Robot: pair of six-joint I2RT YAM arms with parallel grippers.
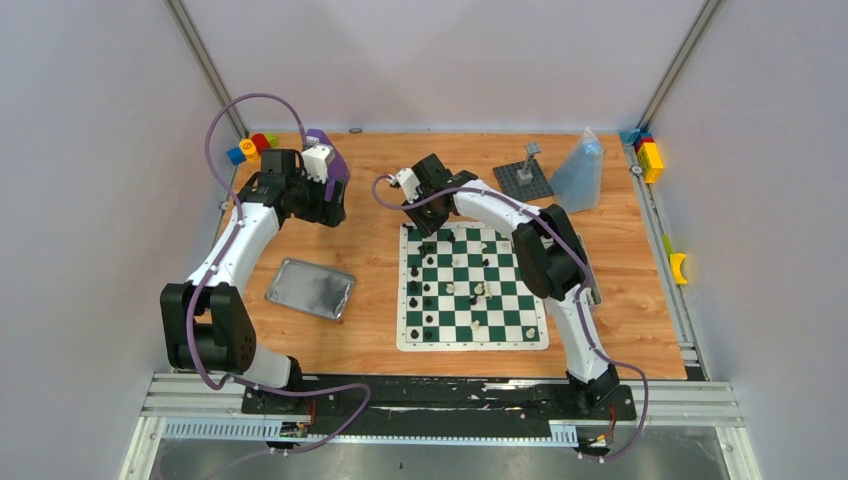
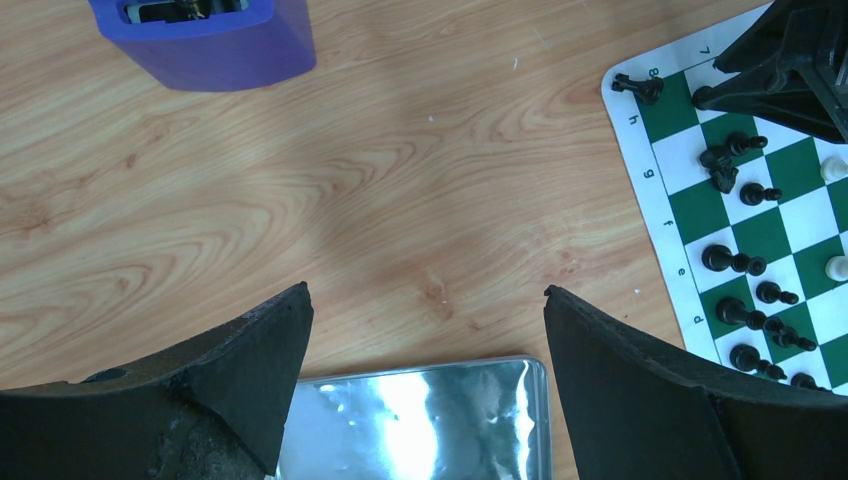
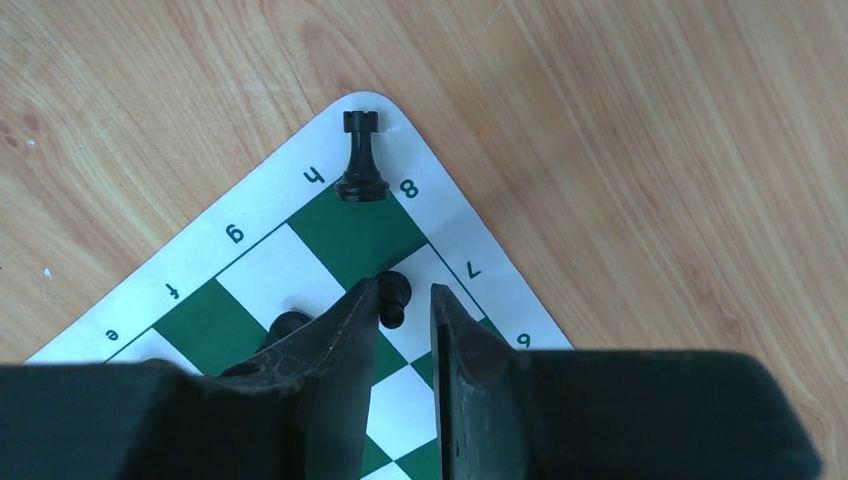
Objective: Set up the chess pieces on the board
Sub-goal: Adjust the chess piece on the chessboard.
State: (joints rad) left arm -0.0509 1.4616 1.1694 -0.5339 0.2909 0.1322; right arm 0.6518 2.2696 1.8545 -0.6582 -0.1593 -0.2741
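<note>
A: which step are we on?
B: black corner. right pincer (image 3: 402,290) is down at the upper-left corner of the board (image 1: 472,343) in the top view, jaws narrowed to a slit around a black pawn (image 3: 395,300) on the white square just inside that corner
A: gripped?
B: can't tell. pawn sits right at the fingertips, contact isn't clear
A: left arm?
B: left pincer (image 2: 425,295) spread wide, holding nothing, hanging over bare surface with the tin (image 2: 420,420) at the bottom of its view. looks idle
A: other chess pieces (image 1: 428,290)?
B: black rook (image 3: 361,160) on its side at the outer tip of the corner square, base half on the border. more black down the board's left side, a few white mid-board. task looks far from done
A: next move?
B: my read: pawn upright and centred on its square, then a straight lift so the fingers miss the rook. rook wants standing up and centring after
</note>
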